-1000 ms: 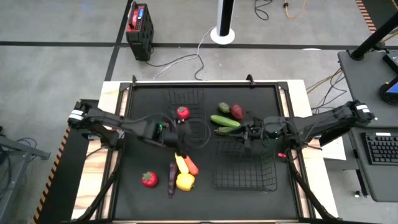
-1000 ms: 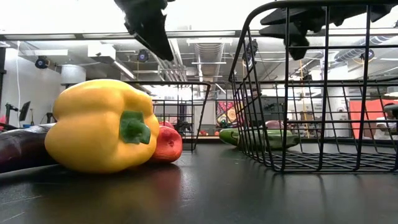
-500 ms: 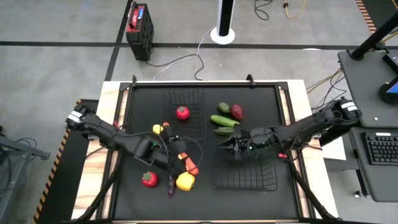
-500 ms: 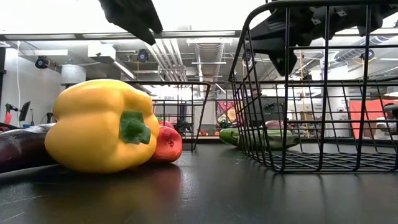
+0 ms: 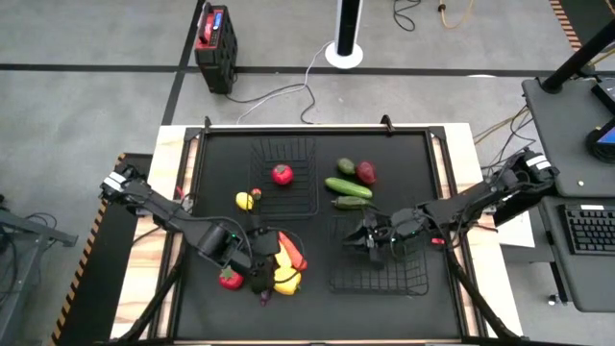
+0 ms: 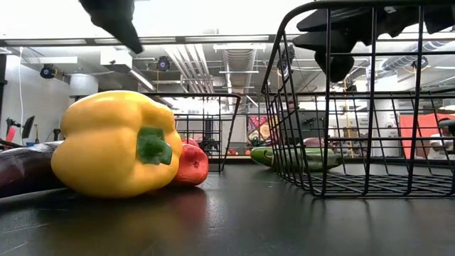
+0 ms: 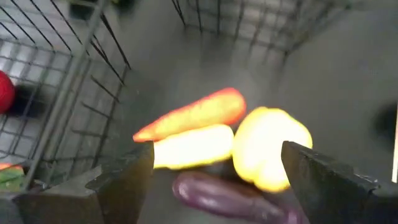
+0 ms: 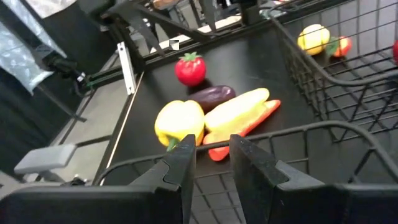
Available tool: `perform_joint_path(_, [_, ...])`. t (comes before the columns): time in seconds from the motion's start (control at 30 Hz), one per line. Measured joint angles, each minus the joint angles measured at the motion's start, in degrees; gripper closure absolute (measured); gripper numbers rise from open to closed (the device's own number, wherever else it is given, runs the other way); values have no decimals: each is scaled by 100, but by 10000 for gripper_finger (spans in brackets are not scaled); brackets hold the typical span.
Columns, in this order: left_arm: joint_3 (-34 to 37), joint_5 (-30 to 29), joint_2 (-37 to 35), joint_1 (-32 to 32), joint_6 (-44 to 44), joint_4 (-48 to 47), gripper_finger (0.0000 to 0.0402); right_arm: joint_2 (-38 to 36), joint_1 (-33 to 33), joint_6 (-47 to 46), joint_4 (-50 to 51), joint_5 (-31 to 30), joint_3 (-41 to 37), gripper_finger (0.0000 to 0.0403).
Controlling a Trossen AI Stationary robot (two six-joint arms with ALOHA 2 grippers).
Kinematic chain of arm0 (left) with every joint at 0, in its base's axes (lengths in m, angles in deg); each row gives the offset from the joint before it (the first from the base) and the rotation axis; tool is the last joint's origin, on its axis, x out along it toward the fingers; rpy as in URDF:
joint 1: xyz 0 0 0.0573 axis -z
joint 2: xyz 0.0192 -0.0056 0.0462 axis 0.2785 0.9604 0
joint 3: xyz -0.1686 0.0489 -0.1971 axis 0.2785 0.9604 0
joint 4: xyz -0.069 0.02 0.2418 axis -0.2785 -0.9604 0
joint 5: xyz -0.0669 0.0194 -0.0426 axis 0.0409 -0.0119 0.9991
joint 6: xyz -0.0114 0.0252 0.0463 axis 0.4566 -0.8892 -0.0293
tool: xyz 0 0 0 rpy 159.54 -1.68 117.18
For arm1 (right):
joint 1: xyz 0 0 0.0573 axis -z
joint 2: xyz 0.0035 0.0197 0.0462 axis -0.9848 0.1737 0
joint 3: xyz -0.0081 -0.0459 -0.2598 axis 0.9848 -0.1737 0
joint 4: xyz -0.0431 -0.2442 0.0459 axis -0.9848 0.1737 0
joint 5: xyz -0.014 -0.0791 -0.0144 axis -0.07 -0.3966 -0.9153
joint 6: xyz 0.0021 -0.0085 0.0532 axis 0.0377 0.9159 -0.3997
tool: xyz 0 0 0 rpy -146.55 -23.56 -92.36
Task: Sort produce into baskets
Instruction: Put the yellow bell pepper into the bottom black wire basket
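Near the table's front, an orange carrot [image 7: 193, 115], a yellow corn cob [image 7: 193, 146], a yellow pepper [image 7: 270, 146] and a purple eggplant [image 7: 224, 199] lie together, with a red tomato [image 5: 230, 279] to their left. My left gripper [image 5: 258, 279] hangs open above this cluster, touching nothing. The far basket [image 5: 315, 183] holds a red tomato [image 5: 282, 174]. My right gripper [image 8: 212, 158] hovers over the left rim of the near right basket [image 5: 423, 279]. Its fingers stand a narrow gap apart with nothing between them.
A yellow lemon [image 5: 245, 201] and a small red piece [image 5: 256, 193] lie left of the far basket. A cucumber [image 5: 348, 186], a red piece [image 5: 366, 172] and green pieces [image 5: 351, 202] lie beyond the right basket. The black mat's front strip [image 6: 234, 227] is bare.
My left gripper has swung from beside the far basket toward the table's near edge and a little left, turning as it went, and now hangs over the eggplant and pepper. My right gripper has moved toward the near edge and somewhat down, over the right basket.
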Motion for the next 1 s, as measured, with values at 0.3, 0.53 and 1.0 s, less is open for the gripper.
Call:
perform_joint_path(0.3, [0, 9, 0, 327, 236, -456, 70, 4, -39, 156, 689, -107, 483, 312])
perform_joint_path(0.53, [0, -124, 24, 687, 322, -329, 71, 37, -37, 545, 2869, -652, 1681, 312])
perform_joint_path(1.0, [0, -208, 598, 800, -370, 233, 70, 37, -37, 1162, 4057, -711, 2680, 312])
